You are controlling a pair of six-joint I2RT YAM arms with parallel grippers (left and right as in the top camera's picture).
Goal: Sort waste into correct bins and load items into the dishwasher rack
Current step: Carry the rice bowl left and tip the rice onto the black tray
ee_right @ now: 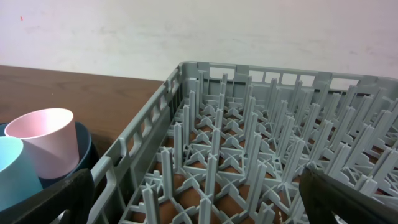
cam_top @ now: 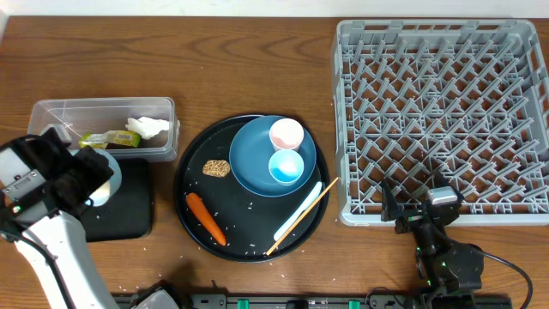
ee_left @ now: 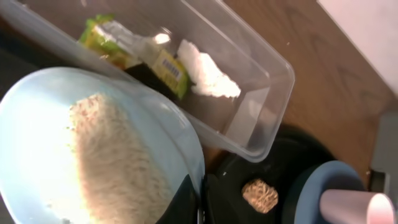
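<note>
My left gripper (ee_left: 198, 208) is shut on the rim of the pale-blue bowl (ee_left: 37, 124), which holds a heap of white rice (ee_left: 118, 162). Overhead, that bowl (cam_top: 101, 178) hangs over the shallow black tray (cam_top: 124, 210). Behind it, the clear tub (cam_top: 103, 129) holds the yellow-green wrapper (cam_top: 110, 139) and the white tissue (cam_top: 147, 128). My right gripper (cam_top: 420, 213) stands open at the front edge of the grey dishwasher rack (cam_top: 442, 112), nothing between its fingers (ee_right: 348, 193).
The round black tray (cam_top: 193, 219) carries the dark-blue plate (cam_top: 249, 159) with a pink cup (cam_top: 286, 134) and a light-blue cup (cam_top: 286, 166), a brown lump (cam_top: 216, 168), a carrot (cam_top: 206, 218), chopsticks (cam_top: 302, 216) and a white utensil (cam_top: 296, 211). Rice grains lie scattered there.
</note>
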